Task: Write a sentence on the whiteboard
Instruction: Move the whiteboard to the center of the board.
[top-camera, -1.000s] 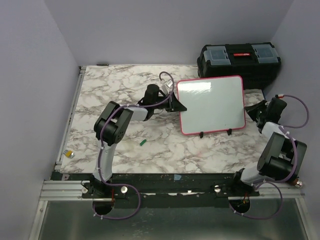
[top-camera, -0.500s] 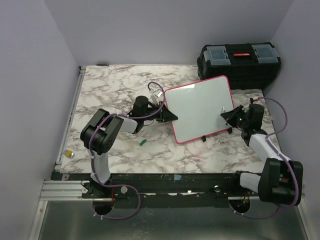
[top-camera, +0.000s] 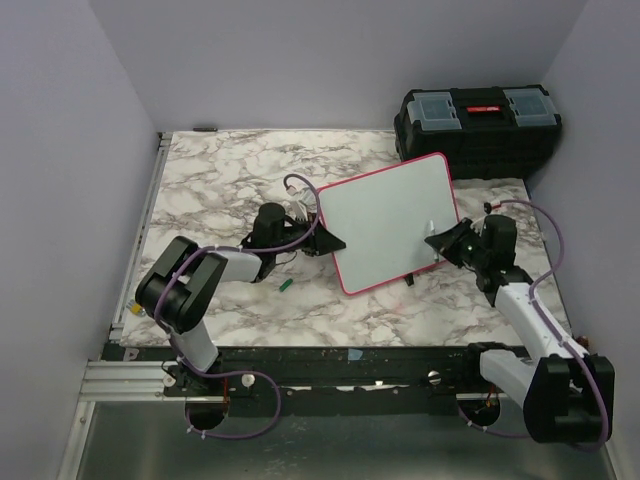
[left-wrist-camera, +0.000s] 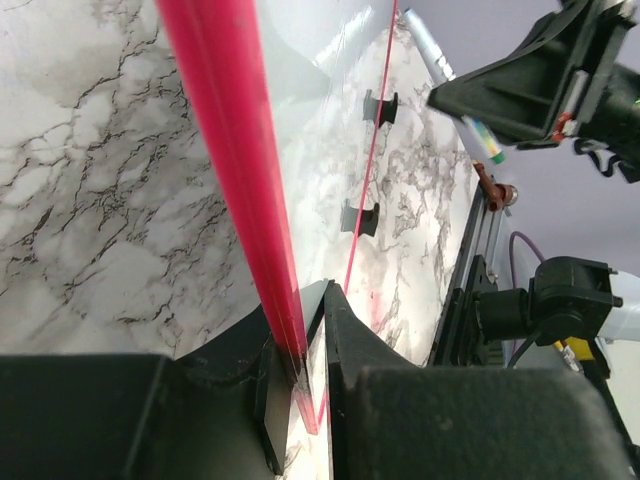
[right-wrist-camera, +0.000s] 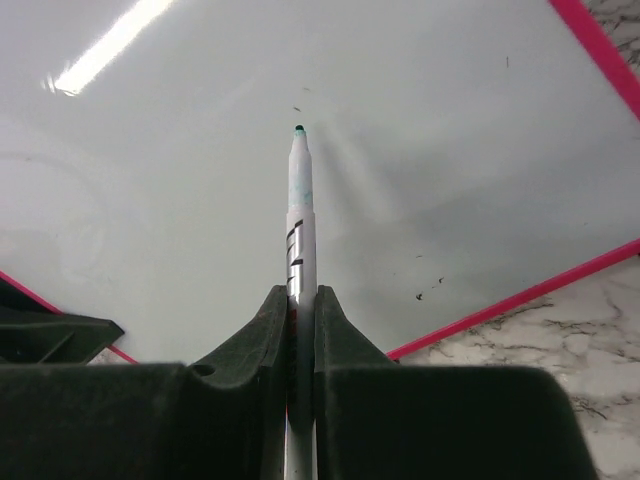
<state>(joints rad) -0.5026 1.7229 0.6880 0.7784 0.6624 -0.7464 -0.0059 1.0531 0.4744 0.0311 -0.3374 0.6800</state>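
Left gripper (left-wrist-camera: 300, 345) pinches whiteboard (top-camera: 390, 225) edge, steadying it; right gripper (right-wrist-camera: 300, 300) clamps marker (right-wrist-camera: 299, 200), tip aimed at surface. Contact unclear, maybe just off.

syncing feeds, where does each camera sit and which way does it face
Top external: above and behind the robot, looking down on the table, whiteboard, toolbox; left arm, right arm show.
Left wrist: on the left arm, facing along the whiteboard's pink edge clamped in the left gripper.
Right wrist: on the right arm, facing down the marker in the right gripper onto the board face.
Shared: all show the whiteboard; top and left wrist also the marker.
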